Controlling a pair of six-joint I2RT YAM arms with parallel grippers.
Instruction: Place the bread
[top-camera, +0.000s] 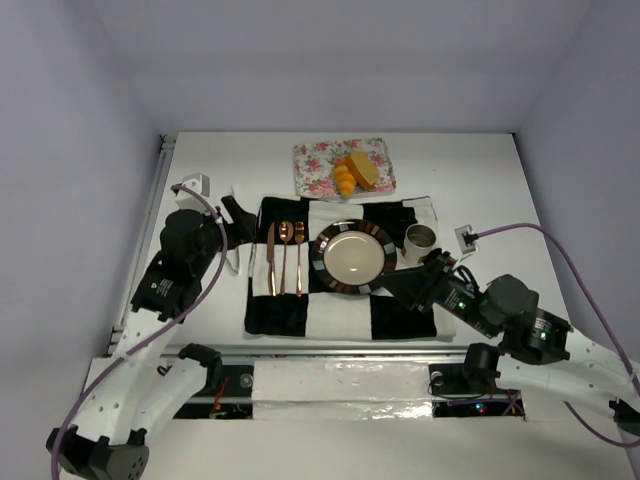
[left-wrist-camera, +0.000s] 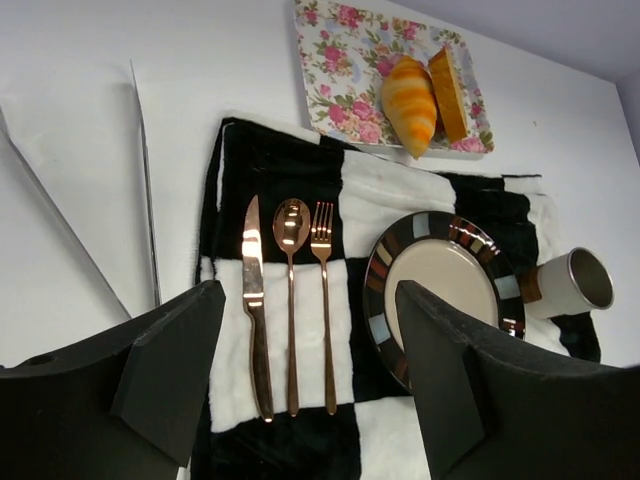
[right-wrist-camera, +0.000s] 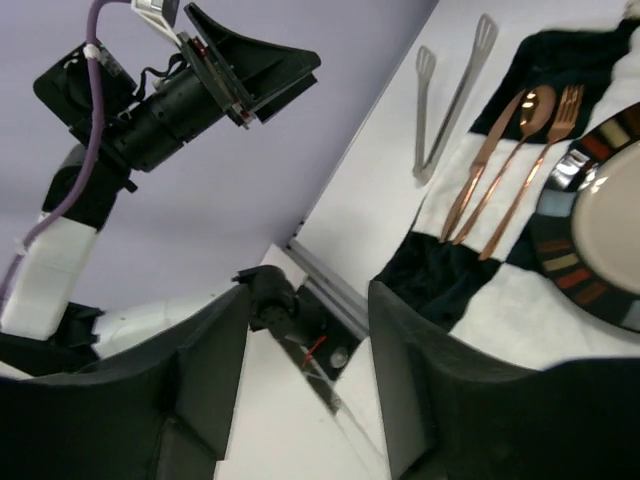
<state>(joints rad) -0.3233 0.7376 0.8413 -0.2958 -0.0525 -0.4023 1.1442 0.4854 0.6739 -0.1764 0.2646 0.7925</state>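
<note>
I had both pieces of bread in sight on the flowered tray (left-wrist-camera: 340, 50), which lay on the surface just beyond the plate (left-wrist-camera: 440, 285), on its far side. The croissant (left-wrist-camera: 408, 100) and the thick slice (left-wrist-camera: 449, 92) leaned together there, the slice on edge with its brown crust up. The croissant was on the side away from the cup (left-wrist-camera: 565, 285), which stood just right of the plate.

The plate was bare, in the middle of the checkered cloth (left-wrist-camera: 250, 170). The knife (left-wrist-camera: 253, 300), spoon (left-wrist-camera: 291, 290) and fork (left-wrist-camera: 323, 290) were lined up to its left. I took that empty plate to be where the bread belonged, since everything else in the setting was already laid around it.

My left hand (left-wrist-camera: 310, 300) hung to the left of the plate, out past the cutlery, with its fingers wide apart and nothing between them. Its camera looked across the plate toward the tray, so I judged it the better placed for a first reach. The croissant was the nearer piece.

My right hand (right-wrist-camera: 308, 310) was held high at the plate's near right, fingers likewise spread and empty. It pointed across the plate toward the cutlery and the tongs (right-wrist-camera: 450, 100) beyond, not at the tray, so the bread was outside its view.

I judged that no bread had yet been lifted. The leaning pair needed care, since pulling one piece away could tip the other over.
</note>
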